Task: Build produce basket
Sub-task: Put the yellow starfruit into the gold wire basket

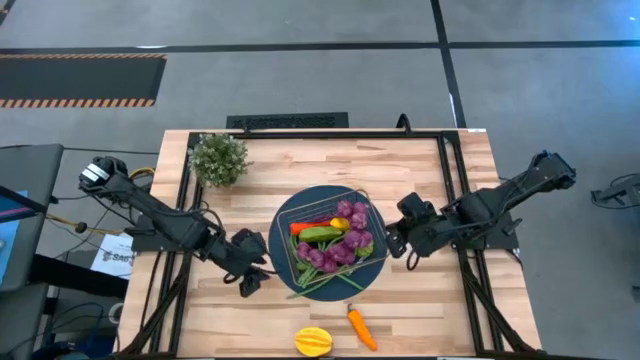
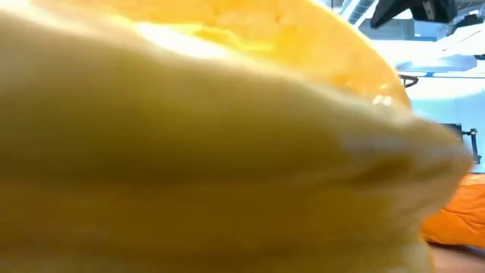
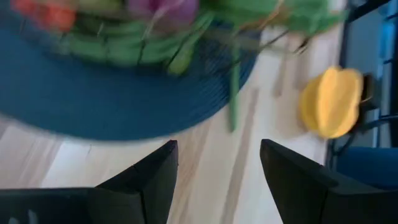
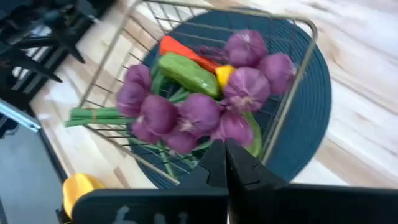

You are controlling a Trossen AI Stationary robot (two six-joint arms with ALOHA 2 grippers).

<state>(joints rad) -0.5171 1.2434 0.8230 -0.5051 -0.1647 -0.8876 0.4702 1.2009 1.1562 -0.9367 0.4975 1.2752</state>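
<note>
The wire basket [image 1: 362,200] stands on a round dark blue mat [image 1: 284,226] in the middle of the table. In it lie purple onions [image 4: 199,112], a green cucumber [image 4: 186,73], a red chili [image 4: 177,48], a small lemon [image 4: 224,74] and a green bean bundle [image 4: 93,115] that pokes out through the wire side. A yellow ribbed fruit [image 1: 313,341] and an orange carrot [image 1: 360,328] lie on the table near its front edge. My left gripper [image 1: 252,280] hangs open just left of the mat, with nothing between its fingers [image 3: 152,171]. My right gripper [image 1: 392,244] is shut and empty at the mat's right edge.
A bushy potted plant [image 1: 220,158] stands at the far left of the table. The low view is nearly filled by the yellow ribbed fruit [image 2: 197,152], with the carrot [image 2: 455,220] beside it. Bare wood lies left and right of the mat.
</note>
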